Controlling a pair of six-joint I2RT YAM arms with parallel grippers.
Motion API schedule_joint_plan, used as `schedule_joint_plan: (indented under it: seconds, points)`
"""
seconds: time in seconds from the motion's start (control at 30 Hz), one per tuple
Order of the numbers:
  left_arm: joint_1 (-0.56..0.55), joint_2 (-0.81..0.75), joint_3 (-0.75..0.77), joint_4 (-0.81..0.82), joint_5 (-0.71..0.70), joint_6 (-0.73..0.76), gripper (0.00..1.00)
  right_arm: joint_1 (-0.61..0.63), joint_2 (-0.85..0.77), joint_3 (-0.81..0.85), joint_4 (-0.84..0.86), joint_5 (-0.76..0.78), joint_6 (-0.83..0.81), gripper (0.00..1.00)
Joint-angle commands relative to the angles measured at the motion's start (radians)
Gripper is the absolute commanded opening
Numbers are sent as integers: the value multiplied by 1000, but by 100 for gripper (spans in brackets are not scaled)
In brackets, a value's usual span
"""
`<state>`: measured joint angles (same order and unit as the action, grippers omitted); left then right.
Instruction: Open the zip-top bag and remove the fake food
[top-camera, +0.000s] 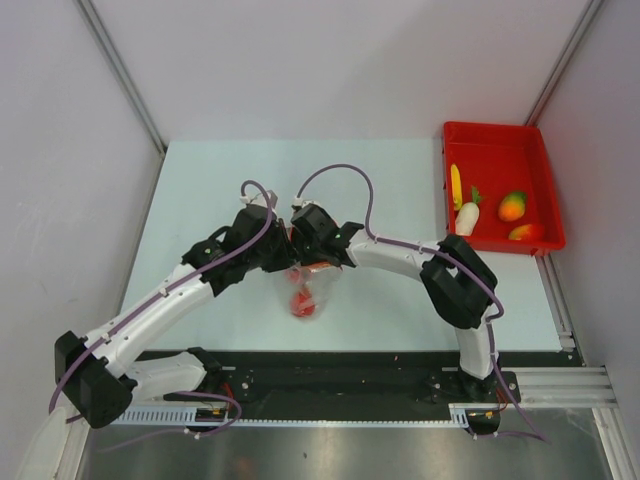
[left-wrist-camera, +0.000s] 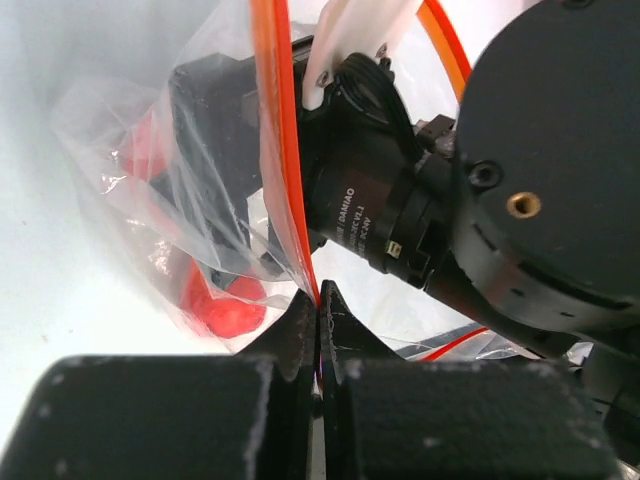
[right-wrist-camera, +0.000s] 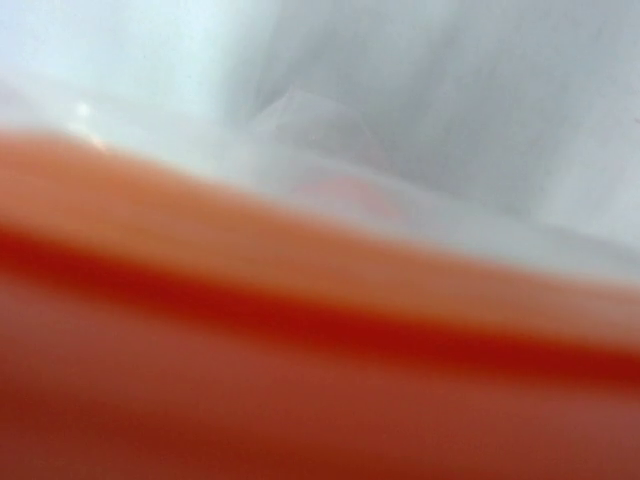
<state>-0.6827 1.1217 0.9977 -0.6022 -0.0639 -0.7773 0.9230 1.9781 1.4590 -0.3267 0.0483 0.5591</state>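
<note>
- White and black, the left arm (top-camera: 160, 300) rises from its base at the near left corner. It reaches forward and to the right over the pale table (top-camera: 200, 200), with its wrist turned in toward the middle.
- The left gripper (top-camera: 287, 256) (left-wrist-camera: 318, 305) has its black jaws pressed together on the red-orange zip strip (left-wrist-camera: 275, 120) of the small clear, crinkly plastic zip-top bag (top-camera: 320, 285) (left-wrist-camera: 105, 125). The strip runs straight up out of the pinch in the left wrist view.
- The bag's body hangs on the near side of both grippers at the table's centre (whether its bottom touches the table I cannot tell). Red toy pieces (top-camera: 303, 302) (left-wrist-camera: 228, 312) of the fake food lie inside it, low down.
- The right gripper (top-camera: 308, 258) meets the left one almost tip to tip at the bag's mouth. Its own camera shows only the zip strip (right-wrist-camera: 300, 400) as an orange-red blur filling the lower half, so I cannot tell how its jaws stand.
- The right arm (top-camera: 400, 258) stretches left from a sharply bent black elbow above its base at the near right.
- Well apart, at the far right, a rigid red plastic tray (top-camera: 495, 160) holds:
  - a yellow piece (top-camera: 456, 186);
  - a white radish with a green top (top-camera: 467, 216);
  - an orange-green fruit (top-camera: 512, 206);
  - an orange-red piece (top-camera: 526, 233).
</note>
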Motion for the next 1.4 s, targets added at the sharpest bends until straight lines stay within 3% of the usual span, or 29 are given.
schedule_joint_plan:
  seconds: [0.0,0.33,0.53,0.57,0.67,0.7,0.93,1.13,1.37]
  points:
    - [-5,-28,-13,-1,-13,27,0,5,66,-8,41,-8,-39,72]
    - [-5,-43,-47,-2,-4,21,0,-3,119,-6,49,-33,-39,71]
    - [-5,-59,-36,-24,-36,24,0,-10,24,-6,-23,-15,-74,39]
    - [-3,-62,-36,-28,-42,24,0,-10,4,-6,-31,-16,-77,28]
    - [0,-77,-39,-41,-62,23,0,-12,-76,-6,-55,-10,-85,10]
    - [5,-83,-41,-47,-69,21,0,-15,-96,-6,-67,-11,-77,8]
    - [23,-111,-44,-70,-94,16,0,-18,-254,-8,-112,-39,-54,6]
    - [23,-123,-85,-7,-39,-13,0,-32,-367,-6,-39,-123,-27,6]
    - [5,-122,-87,53,-5,-28,0,-59,-398,-5,6,-120,212,6]
